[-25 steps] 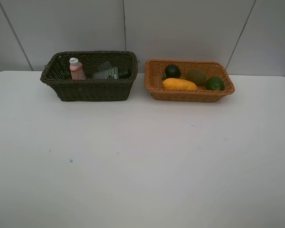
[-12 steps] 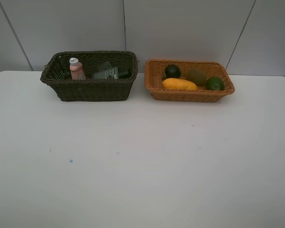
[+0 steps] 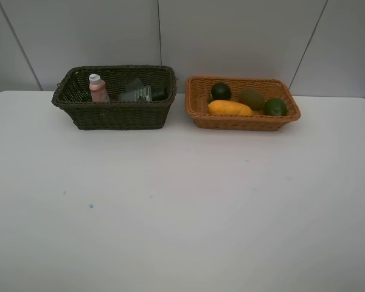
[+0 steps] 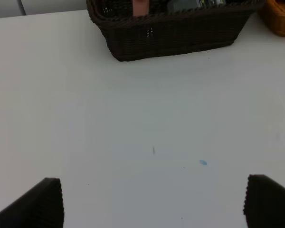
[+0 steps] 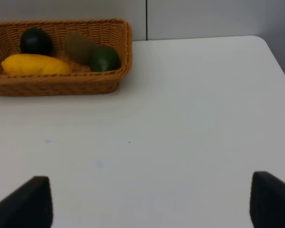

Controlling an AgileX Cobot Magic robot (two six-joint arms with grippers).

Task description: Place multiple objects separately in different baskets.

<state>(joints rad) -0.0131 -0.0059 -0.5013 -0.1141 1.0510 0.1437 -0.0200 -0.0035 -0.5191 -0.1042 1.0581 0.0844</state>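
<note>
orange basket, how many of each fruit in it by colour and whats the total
yellow: 1, the mango
green: 1, the lime
brown: 1, the kiwi
dark: 1, the mangosteen
total: 4 fruits in the orange basket

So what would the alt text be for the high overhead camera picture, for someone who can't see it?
Two woven baskets sit side by side at the far edge of a white table: a dark basket holding a pink bottle and other dark items, and an orange basket holding a yellow mango, lime, kiwi and mangosteen. No robot arm is in view.
</note>
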